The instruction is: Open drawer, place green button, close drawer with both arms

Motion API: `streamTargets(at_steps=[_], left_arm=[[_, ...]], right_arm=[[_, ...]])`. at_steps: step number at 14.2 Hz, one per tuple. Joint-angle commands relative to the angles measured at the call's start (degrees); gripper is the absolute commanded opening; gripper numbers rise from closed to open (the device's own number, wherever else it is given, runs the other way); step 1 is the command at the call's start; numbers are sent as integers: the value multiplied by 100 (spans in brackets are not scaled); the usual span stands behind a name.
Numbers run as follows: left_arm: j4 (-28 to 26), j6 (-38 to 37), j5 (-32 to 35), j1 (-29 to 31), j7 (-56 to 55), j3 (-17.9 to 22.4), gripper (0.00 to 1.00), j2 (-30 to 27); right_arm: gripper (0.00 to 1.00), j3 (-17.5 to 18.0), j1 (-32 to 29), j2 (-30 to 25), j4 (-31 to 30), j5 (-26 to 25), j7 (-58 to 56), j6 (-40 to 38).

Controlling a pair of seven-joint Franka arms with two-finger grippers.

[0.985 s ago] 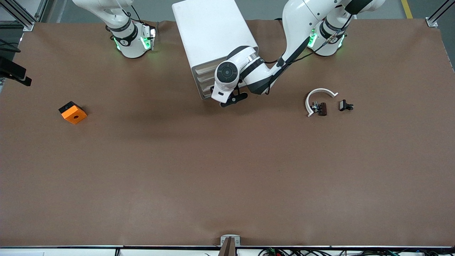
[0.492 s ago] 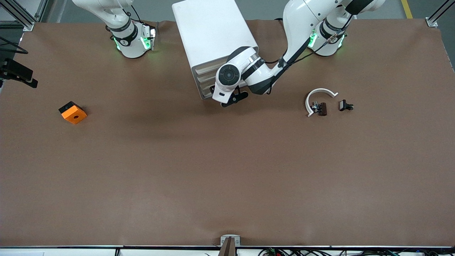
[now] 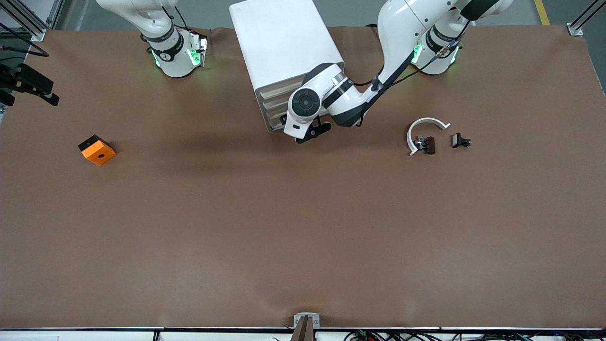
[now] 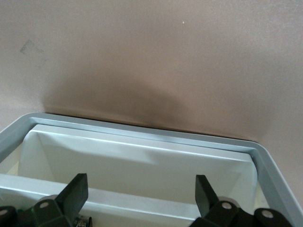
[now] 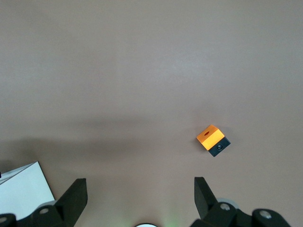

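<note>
The left end effector (image 4: pixel 139 198) is holding still at the cabinet (image 3: pixel 284 45), fingers spread just before its lowest drawer (image 4: pixel 142 163), ready to hook it open. The right end effector (image 5: pixel 139 198), spread too, waits high above the orange block (image 5: pixel 213 140).

Your white jointed left arm (image 3: pixel 397 33) reaches down to the front of the big white cabinet, its black left gripper (image 4: pixel 140 194) spread wide right at the drawer fronts. The wide, shallow, beige-fronted bottom drawer (image 3: pixel 276 125) sits flush and shut. Your white right arm (image 3: pixel 156 23) waits high at its own end of the table, right gripper (image 5: pixel 140 191) open and empty.
</note>
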Motion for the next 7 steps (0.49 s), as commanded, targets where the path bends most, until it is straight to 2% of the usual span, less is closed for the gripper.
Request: streamTargets(at_steps=[1, 7], left_arm=[[96, -176, -159, 24, 14, -88, 100, 16], [333, -167, 315, 260, 31, -35, 100, 95]], right_arm=[[100, 0, -24, -222, -235, 91, 47, 81], [100, 53, -235, -249, -262, 214, 47, 90]])
